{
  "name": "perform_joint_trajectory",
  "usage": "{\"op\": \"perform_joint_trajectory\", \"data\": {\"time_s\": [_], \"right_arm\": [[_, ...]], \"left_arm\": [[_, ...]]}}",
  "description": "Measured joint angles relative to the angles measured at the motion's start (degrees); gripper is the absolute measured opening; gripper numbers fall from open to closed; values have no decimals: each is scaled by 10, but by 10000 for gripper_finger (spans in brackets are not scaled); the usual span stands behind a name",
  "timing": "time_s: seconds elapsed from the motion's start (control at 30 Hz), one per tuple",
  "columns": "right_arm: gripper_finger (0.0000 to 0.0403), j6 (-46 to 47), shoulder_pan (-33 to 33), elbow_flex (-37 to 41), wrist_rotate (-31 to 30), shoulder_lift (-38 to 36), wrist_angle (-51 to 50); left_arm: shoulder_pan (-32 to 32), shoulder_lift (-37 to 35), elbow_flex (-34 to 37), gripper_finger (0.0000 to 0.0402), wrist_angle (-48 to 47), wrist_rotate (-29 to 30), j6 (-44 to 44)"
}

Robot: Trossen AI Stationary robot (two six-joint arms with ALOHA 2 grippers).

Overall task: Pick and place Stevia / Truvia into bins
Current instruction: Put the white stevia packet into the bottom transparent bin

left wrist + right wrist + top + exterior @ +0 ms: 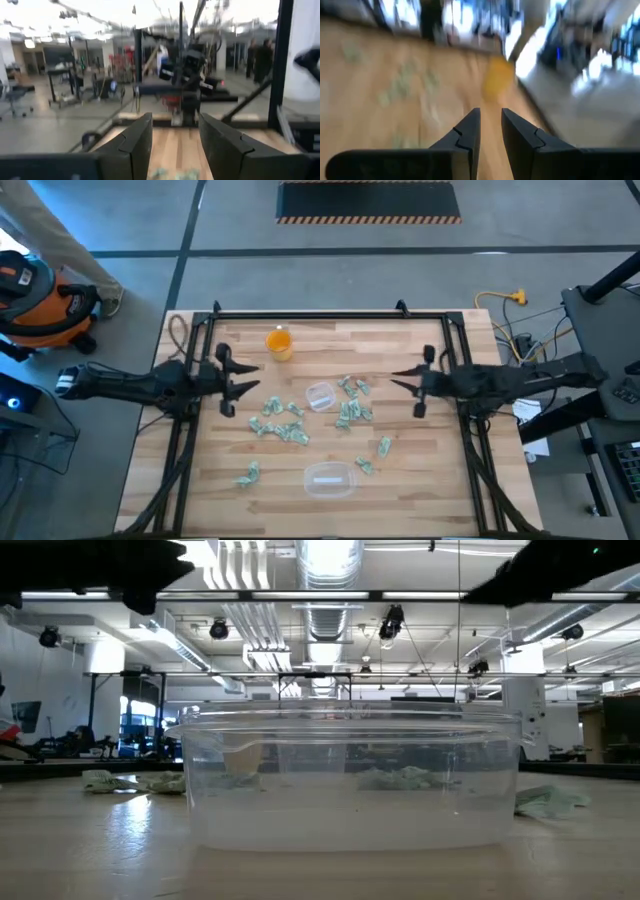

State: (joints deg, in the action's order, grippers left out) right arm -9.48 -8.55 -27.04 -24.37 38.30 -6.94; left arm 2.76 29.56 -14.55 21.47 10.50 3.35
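Several pale green-and-white Stevia sachets lie flat on the wooden table, more of them in a cluster and as strays. The small clear square tub stands among them. The larger clear tub stands toward the near edge and fills the low view. My left gripper hovers open above the table at the left of the sachets, with nothing between its fingers. My right gripper hovers at their right, its fingers a narrow gap apart and empty.
An orange cup stands at the far side of the table, left of centre, and shows blurred in the right wrist view. A black frame borders the table. An orange vacuum stands on the floor at the left.
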Motion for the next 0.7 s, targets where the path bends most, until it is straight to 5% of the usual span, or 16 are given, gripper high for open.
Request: {"op": "perform_joint_trajectory", "data": {"time_s": [0.27,0.47,0.7], "right_arm": [[72,83,31,-65,-94,180,-65],[105,124,86,-95,23,266,-61],[150,123,98,-102,40,322,-55]], "left_arm": [[1,130,-1,145,58,-2,-23],[1,190,-18,145,65,-1,3],[2,194,-21,145,-10,-2,20]]}}
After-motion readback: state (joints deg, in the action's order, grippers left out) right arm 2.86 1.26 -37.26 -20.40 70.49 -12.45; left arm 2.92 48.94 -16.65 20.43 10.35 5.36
